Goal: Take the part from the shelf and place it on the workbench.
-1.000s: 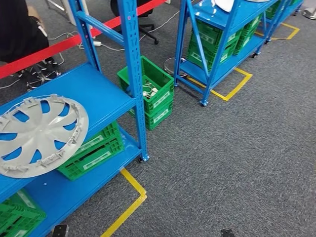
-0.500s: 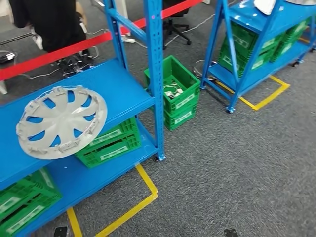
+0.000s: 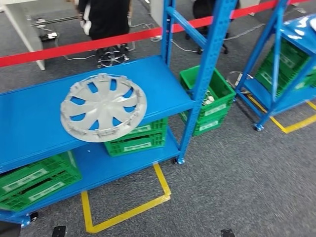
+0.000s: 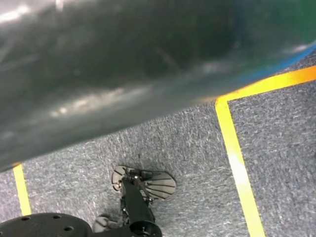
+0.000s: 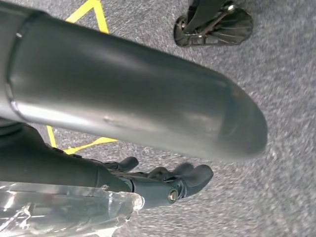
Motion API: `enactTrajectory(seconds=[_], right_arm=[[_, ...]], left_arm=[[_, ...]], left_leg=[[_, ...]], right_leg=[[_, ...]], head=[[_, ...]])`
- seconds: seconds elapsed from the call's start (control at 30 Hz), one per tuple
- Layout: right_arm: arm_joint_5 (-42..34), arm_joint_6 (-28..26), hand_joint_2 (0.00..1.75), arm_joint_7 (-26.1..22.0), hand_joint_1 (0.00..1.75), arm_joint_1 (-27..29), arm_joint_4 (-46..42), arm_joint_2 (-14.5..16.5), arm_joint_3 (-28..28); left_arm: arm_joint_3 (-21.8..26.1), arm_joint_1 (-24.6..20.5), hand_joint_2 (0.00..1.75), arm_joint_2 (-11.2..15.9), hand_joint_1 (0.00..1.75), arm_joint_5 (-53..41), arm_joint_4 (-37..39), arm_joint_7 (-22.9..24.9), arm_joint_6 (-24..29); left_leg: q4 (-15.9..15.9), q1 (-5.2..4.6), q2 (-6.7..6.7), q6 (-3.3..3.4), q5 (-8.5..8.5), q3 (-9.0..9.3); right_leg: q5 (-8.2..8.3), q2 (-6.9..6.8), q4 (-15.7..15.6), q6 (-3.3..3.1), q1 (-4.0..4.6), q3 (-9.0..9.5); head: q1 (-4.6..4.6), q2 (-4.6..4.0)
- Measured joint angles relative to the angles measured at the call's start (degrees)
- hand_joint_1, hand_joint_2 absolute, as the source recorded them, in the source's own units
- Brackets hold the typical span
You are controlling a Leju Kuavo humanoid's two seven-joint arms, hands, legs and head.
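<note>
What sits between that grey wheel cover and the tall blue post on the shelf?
Nothing: in the head view, only bare blue shelf separates the wheel cover from the post.

Head view: the blue shelf [image 3: 33,118] is cut off by the left edge — its full length cannot be told. The green crate [image 3: 37,180] on the lower tier is partly hidden under the upper deck; the second green crate [image 3: 136,139] sits partly behind the grey wheel cover [image 3: 103,106]. The person [image 3: 106,19] behind the red tape [image 3: 74,47] is cropped by the top edge.

Left wrist view: a blurred grey mass covers the upper half; the left hand [image 4: 111,74] cannot be resolved.

Right wrist view: the right hand [image 5: 130,103] is close and soft — the dark fingers [image 5: 178,180] show low in the view, but the grasp state is unclear.
</note>
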Motion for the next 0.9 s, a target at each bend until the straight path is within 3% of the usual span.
enactTrajectory(seconds=[0.03,0.07,0.1,0.17,0.2,0.27,0.3,0.33,0.37,0.4,0.43,0.5,0.57,0.6,0.63,0.7,0.77,0.9], right_arm=[[0.0,0.0,0.00,0.0,0.00,0.1,0.0,0.0,0.0],[0.0,0.0,0.00,0.0,0.00,0.2,0.0,0.0,0.0],[0.0,0.0,0.00,0.0,0.00,0.2,0.0,0.0,0.0],[0.0,0.0,0.00,0.0,0.00,0.1,0.1,0.0,0.0],[0.0,0.0,0.00,0.0,0.00,0.1,0.1,0.0,0.0],[0.0,0.0,0.00,0.0,0.00,0.0,0.1,0.0,0.0],[-0.1,0.0,0.00,-0.1,0.00,0.0,0.1,0.0,0.0],[-0.1,0.0,0.00,-0.1,0.00,0.0,0.1,0.0,0.0],[-0.1,0.0,0.00,-0.1,0.00,0.0,0.1,0.0,0.0],[-0.1,0.0,0.00,-0.2,0.00,0.0,0.2,-0.1,0.0],[-0.1,0.0,0.00,-0.2,0.00,0.0,0.2,-0.1,0.0],[-0.1,0.0,0.00,-0.3,0.00,0.1,0.2,-0.1,0.0],[-0.2,0.0,0.00,-0.3,0.00,0.1,0.2,-0.1,0.0],[-0.2,0.0,0.00,-0.3,0.00,0.1,0.2,-0.1,0.0],[-0.2,0.0,0.00,-0.4,0.00,0.0,0.2,-0.1,0.0],[-0.3,0.0,0.00,-0.6,0.00,-0.1,0.2,-0.1,0.0],[-0.8,0.0,0.00,-1.0,0.00,-0.3,0.2,-0.1,0.0],[-1.8,0.5,0.00,-1.2,0.00,-0.7,0.3,-0.2,0.0]], left_arm=[[0.0,0.0,0.00,0.0,0.00,0.0,0.0,0.0,0.0],[0.0,0.0,0.00,0.0,0.00,0.0,0.0,0.0,0.0],[0.0,0.1,0.00,0.0,0.00,0.0,0.0,0.0,0.0],[0.1,0.1,0.00,0.0,0.00,0.0,0.0,0.0,0.0],[0.1,0.1,0.00,0.0,0.00,0.0,0.0,0.0,0.0],[0.1,0.0,0.00,0.0,0.00,-0.1,0.0,0.0,0.0],[0.1,0.0,0.00,0.1,0.00,-0.1,0.0,0.0,0.0],[0.1,0.1,0.00,0.1,0.00,-0.2,0.0,0.0,0.0],[0.1,0.2,0.00,0.1,0.00,-0.2,0.0,0.0,0.0],[0.1,0.3,0.00,0.1,0.00,-0.2,0.0,-0.1,0.0],[0.2,0.3,0.00,0.1,0.00,-0.2,0.0,-0.1,0.0],[0.2,0.0,0.00,0.1,0.00,-0.2,0.0,-0.2,0.0],[0.2,-0.1,0.00,0.1,0.00,-0.2,0.0,-0.3,0.0],[0.2,0.0,0.00,0.1,0.00,-0.2,0.0,-0.4,0.0],[0.2,0.1,0.00,0.1,0.00,-0.2,0.0,-0.4,0.0],[0.3,0.0,0.00,0.1,0.00,-0.2,0.0,-0.5,0.1],[0.3,-0.1,0.00,0.1,0.00,-0.2,0.0,-0.6,0.2],[0.9,0.0,0.00,-0.1,0.00,0.1,0.0,-0.4,1.4]], left_leg=[[0.0,-0.02,-0.82,0.07,0.01,-0.03],[0.0,-0.03,-1.65,0.10,0.00,-0.02],[0.1,-0.04,-2.50,0.09,0.01,0.02],[0.1,0.03,-4.17,-0.10,0.05,0.13],[0.2,-0.01,-4.95,-0.34,0.06,0.07],[0.4,-0.01,-6.34,-1.07,0.29,-0.37],[0.3,0.05,-7.01,-1.53,0.53,-0.65],[0.2,0.20,-7.68,-1.95,0.79,-0.86],[0.2,0.26,-7.51,-2.31,0.85,-1.03],[0.9,0.19,-6.41,-2.61,0.40,-1.42],[2.6,0.08,-4.81,-2.85,-0.74,-2.28],[9.5,-0.05,-1.61,-3.20,-4.45,-5.52],[16.0,-0.01,-0.90,-3.33,-6.82,-8.44],[16.7,-0.01,-0.83,-3.28,-6.55,-8.63],[15.0,-0.04,-0.67,-3.15,-5.22,-7.59],[7.4,-0.20,0.56,-2.69,-1.84,-3.29],[1.3,-0.37,1.70,-2.24,-0.39,-0.02],[-0.2,-0.48,1.70,-2.24,-0.43,0.62]], right_leg=[[-1.22,0.40,3.5,0.06,0.00,-1.84],[-1.38,0.56,5.4,0.07,0.00,-3.01],[-0.36,0.63,5.1,0.04,-0.02,-3.15],[4.00,1.76,-1.3,-0.07,-0.25,-0.53],[5.58,3.48,-5.2,-0.11,-0.52,1.16],[6.77,6.13,-9.6,-0.41,-0.91,3.25],[6.56,6.48,-10.0,-0.71,-0.91,3.47],[6.69,5.82,-10.0,-1.09,-0.84,3.54],[6.84,5.09,-10.0,-1.48,-0.80,3.57],[6.99,4.34,-10.2,-1.90,-0.80,3.62],[7.09,3.50,-10.3,-2.27,-0.81,3.68],[7.06,1.65,-10.4,-2.78,-0.60,3.70],[6.97,-0.25,-10.4,-2.94,-0.40,3.69],[6.94,-1.08,-10.4,-2.97,-0.34,3.70],[6.91,-1.85,-10.4,-2.96,-0.29,3.75],[6.78,-3.01,-10.4,-2.77,-0.16,3.89],[6.44,-3.72,-10.3,-2.38,0.20,3.67],[6.43,-3.90,-10.5,-3.55,0.56,3.52]], head=[[0.05,0.00],[0.06,0.00],[0.07,0.00],[0.07,0.00],[0.07,0.00],[0.01,0.00],[-0.03,0.00],[-0.05,0.00],[-0.03,0.00],[-0.20,0.00],[-0.38,0.00],[-0.73,0.00],[-0.74,0.00],[-0.76,0.00],[-0.76,0.00],[-0.77,0.00],[-0.64,0.00],[-0.46,0.00]])
